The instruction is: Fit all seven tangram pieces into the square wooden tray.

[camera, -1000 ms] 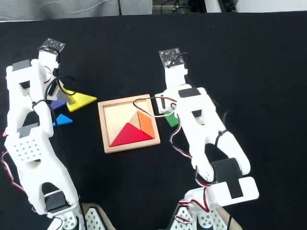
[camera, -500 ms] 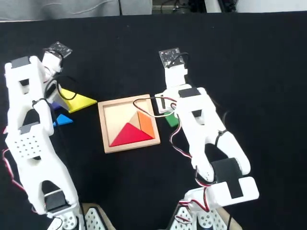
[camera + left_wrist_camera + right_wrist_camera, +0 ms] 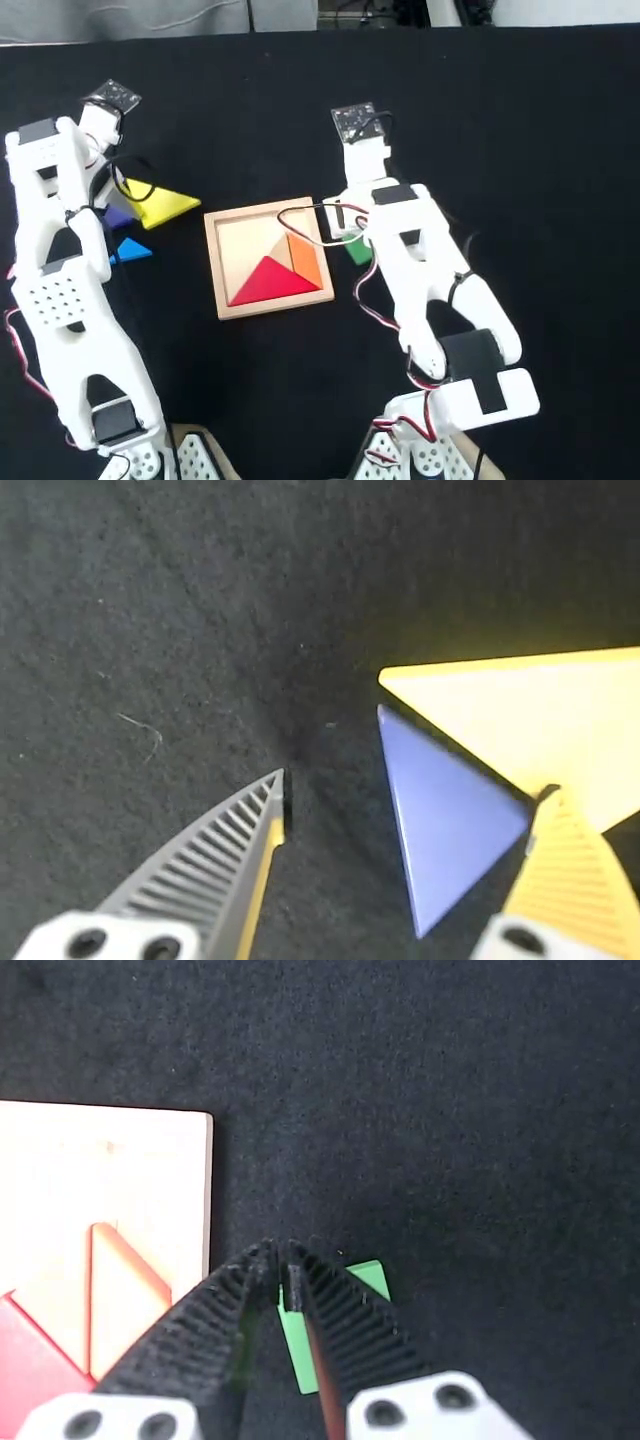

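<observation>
Off the tray (image 3: 216,265)'s left side, purple triangle (image 3: 440,820) sits between left gripper (image 3: 412,785)'s wide-spread fingers, yellow triangle (image 3: 530,720) just beside; left arm's closest. Right gripper (image 3: 281,1252), pinched closed, hangs over green piece (image 3: 368,1278) by tray's other side.

Tray (image 3: 240,245) floor bare on its 9–12 o'clock half; red triangle (image 3: 265,282) and orange triangle (image 3: 303,258) fill the 3–6 side. Right arm (image 3: 420,260) hangs over the 3 o'clock rim, cable (image 3: 300,208) looping across the 1 o'clock corner. Right gripper (image 3: 277,1252), fingers pressed together, sits over green piece (image 3: 358,251) just outside that rim. At tray's 9–10 o'clock: yellow triangle (image 3: 160,205), purple triangle (image 3: 118,215), blue triangle (image 3: 130,250), w/ left arm (image 3: 55,260) above. Left gripper (image 3: 413,788) spread, purple triangle btwn fingers. Tabletop (image 3: 520,150) free at 12 and far 3 o'clock.
</observation>
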`<act>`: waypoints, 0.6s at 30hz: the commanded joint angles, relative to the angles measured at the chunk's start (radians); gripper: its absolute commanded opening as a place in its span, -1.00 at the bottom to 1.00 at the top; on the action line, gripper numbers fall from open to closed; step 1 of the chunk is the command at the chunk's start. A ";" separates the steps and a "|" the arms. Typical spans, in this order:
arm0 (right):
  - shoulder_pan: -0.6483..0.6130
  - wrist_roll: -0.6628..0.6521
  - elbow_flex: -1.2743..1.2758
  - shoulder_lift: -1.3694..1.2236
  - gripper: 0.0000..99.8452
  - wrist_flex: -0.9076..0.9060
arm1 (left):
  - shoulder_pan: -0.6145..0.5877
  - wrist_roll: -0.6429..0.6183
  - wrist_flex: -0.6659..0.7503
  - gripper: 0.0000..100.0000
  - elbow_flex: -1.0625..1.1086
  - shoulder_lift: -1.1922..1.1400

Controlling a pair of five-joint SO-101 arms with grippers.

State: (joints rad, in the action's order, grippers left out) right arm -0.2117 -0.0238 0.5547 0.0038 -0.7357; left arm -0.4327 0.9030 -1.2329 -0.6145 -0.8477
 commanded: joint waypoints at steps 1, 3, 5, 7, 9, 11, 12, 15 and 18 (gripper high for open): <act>-0.017 -0.009 -0.005 0.054 -0.98 0.014 | 0.050 -0.061 0.021 -0.26 -0.036 -0.023; -0.017 -0.009 -0.005 0.054 -0.98 0.014 | 0.054 -0.068 0.020 -0.26 -0.054 -0.025; -0.017 -0.009 -0.005 0.054 -0.98 0.014 | 0.064 -0.117 0.020 -0.26 -0.058 -0.026; -0.017 -0.009 -0.005 0.054 -0.98 0.014 | 0.067 -0.158 0.020 -0.26 -0.062 -0.021; -0.017 -0.009 -0.005 0.054 -0.98 0.014 | 0.056 -0.160 0.020 -0.26 -0.062 -0.015; -0.017 -0.009 -0.005 0.054 -0.98 0.014 | 0.033 -0.155 -0.017 -0.26 -0.071 -0.012; -0.017 -0.009 -0.005 0.054 -0.98 0.014 | 0.024 -0.143 -0.054 -0.25 -0.090 -0.005; -0.023 -0.009 -0.005 0.054 -0.98 0.014 | 0.002 -0.086 -0.130 -0.26 -0.125 -0.008; -0.038 -0.009 -0.005 0.054 -0.98 0.012 | -0.008 -0.080 -0.133 -0.25 -0.136 -0.018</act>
State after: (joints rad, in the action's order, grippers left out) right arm -0.2302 -0.0238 0.5547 0.0038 -0.7357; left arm -0.4204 0.8017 -1.3449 -0.7035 -0.8769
